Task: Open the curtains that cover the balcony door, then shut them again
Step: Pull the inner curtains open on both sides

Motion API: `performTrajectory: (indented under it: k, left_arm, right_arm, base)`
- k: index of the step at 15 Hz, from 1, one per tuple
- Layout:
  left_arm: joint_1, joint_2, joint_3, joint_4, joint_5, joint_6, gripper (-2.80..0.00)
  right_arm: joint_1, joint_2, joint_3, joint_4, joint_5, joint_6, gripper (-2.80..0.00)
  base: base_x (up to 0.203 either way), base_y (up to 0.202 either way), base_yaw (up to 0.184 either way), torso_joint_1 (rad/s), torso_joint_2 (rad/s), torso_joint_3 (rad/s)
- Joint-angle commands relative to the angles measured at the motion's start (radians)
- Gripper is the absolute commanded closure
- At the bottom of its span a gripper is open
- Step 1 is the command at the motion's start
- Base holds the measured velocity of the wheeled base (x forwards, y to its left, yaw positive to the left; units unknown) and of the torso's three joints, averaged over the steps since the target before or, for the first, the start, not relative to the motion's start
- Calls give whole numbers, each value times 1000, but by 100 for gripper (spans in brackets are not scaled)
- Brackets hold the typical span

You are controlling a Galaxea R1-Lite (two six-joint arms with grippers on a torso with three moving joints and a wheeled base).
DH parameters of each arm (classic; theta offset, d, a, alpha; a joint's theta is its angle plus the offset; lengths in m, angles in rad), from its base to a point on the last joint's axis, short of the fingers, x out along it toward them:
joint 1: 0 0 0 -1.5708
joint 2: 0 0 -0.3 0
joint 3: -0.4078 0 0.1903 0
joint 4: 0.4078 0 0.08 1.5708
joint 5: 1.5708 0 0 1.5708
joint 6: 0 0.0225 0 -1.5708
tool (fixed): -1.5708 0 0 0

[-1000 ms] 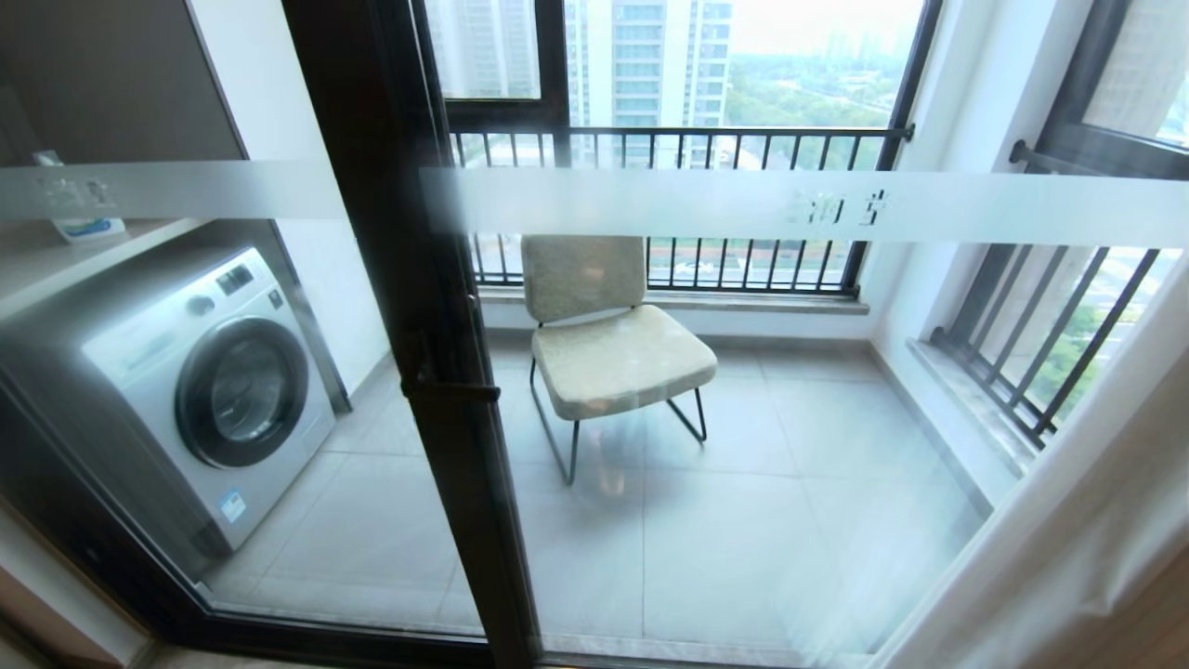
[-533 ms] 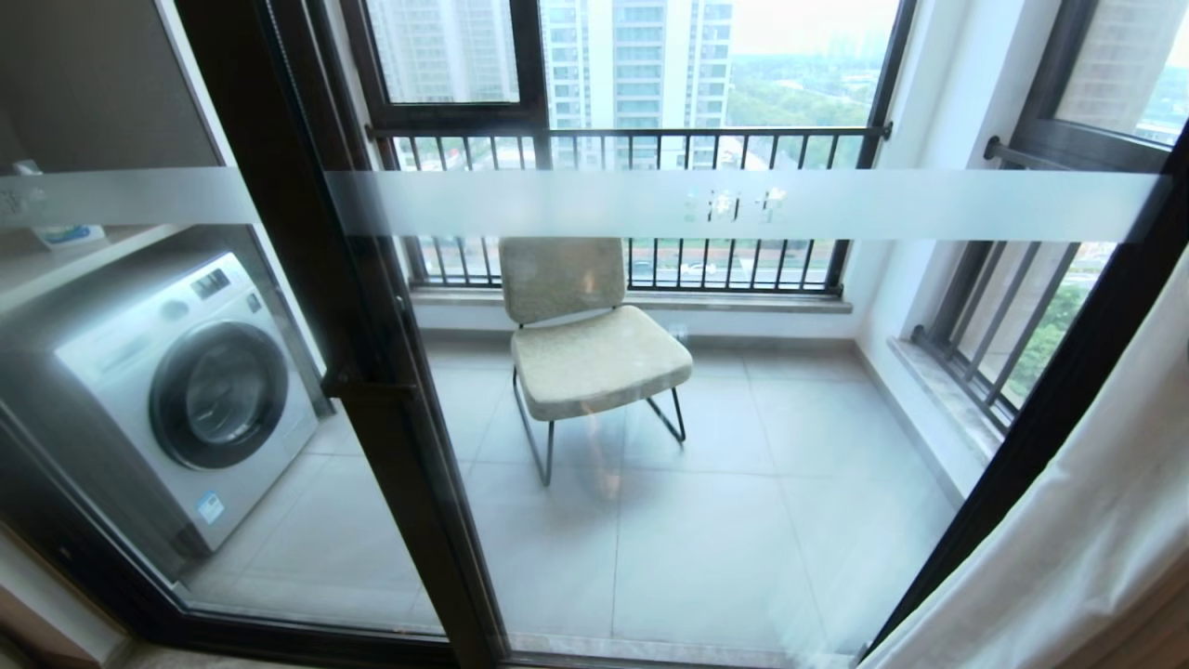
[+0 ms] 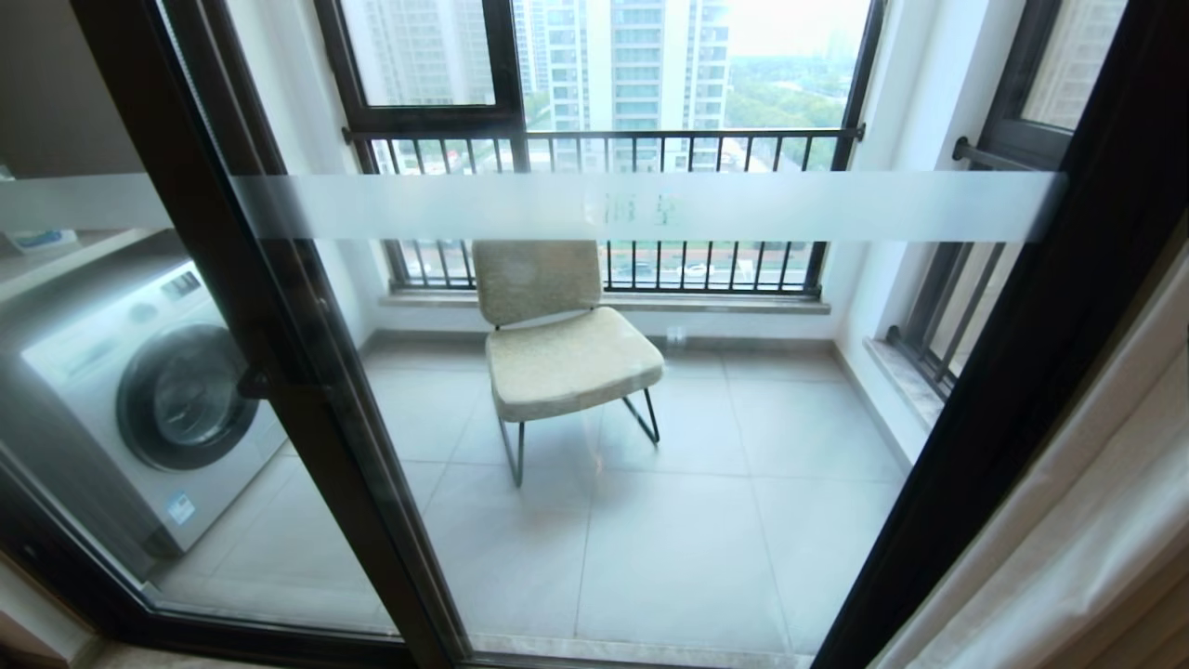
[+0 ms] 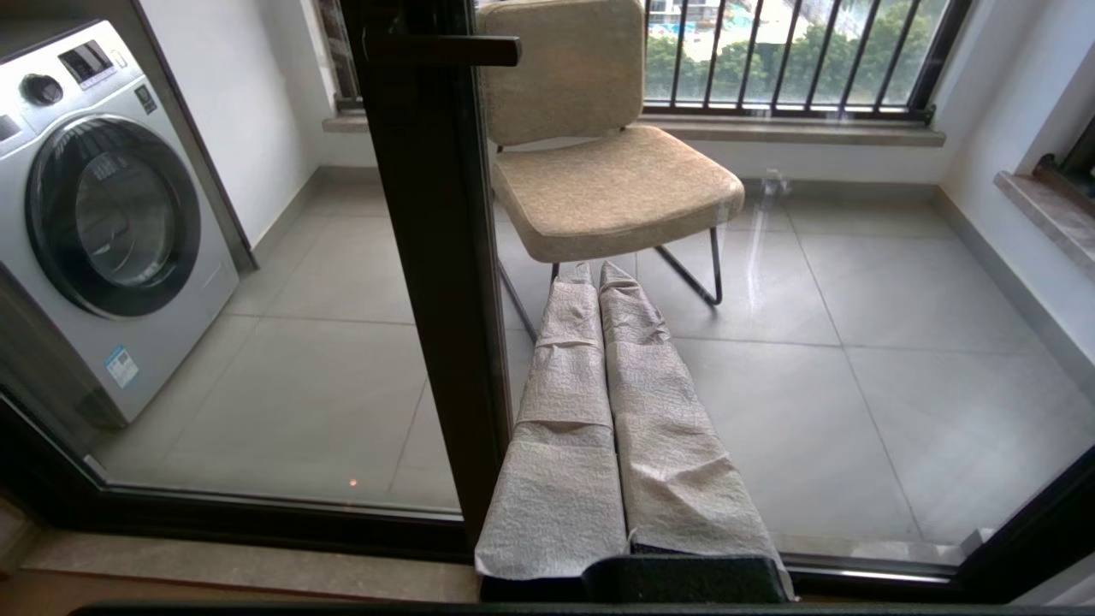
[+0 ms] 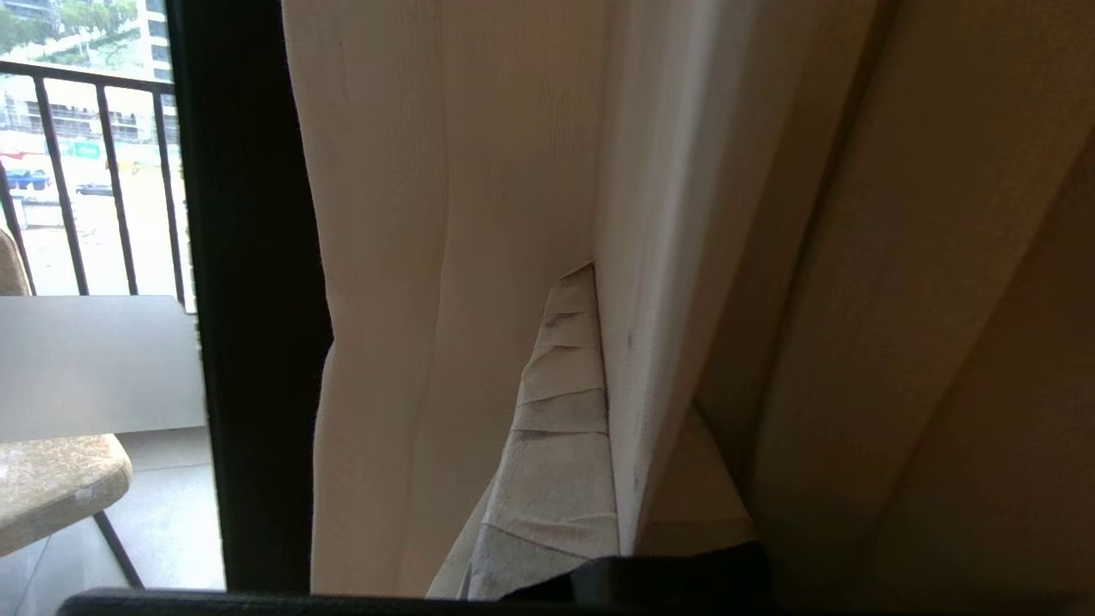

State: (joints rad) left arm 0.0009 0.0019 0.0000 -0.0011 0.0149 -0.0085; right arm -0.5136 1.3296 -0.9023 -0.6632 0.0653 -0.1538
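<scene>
Though bare-floored, chair (image 3: 557, 344) on tiles (image 3: 678, 539)

A high-rise flat: beyond the balcony door (image 3: 279, 372), a washing machine (image 3: 139, 400), a chair (image 3: 557, 353) and tower blocks (image 3: 632, 65).

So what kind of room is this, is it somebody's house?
Probably a flat high up: a glass door leads to a small balcony with a washing machine and a chair, with tall towers outside and curtains beside the door.
</scene>
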Motion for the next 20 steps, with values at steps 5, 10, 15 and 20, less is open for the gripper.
performTrajectory:
  k: [5,10,15,20]
  left_arm:
    - [1,0,0,0,0,-1,0]
    - [1,0,0,0,0,-1,0]
    - [1,0,0,0,0,-1,0]
    - [1,0,0,0,0,-1,0]
  right_arm:
    - [0,-7,5,-4,1,0,0]
    - [0,-12,4,-3,1,2,0]
    - [-1,-53,2,9,1,5,0]
    - [-48,-73,-3,9,7,3,0]
  base:
    - [0,-72,0,2,2,1]
    - [0,0,0,0,0,0]
    - [0,0,0,0,0,0]
    - [0,0,0,0,0,0]
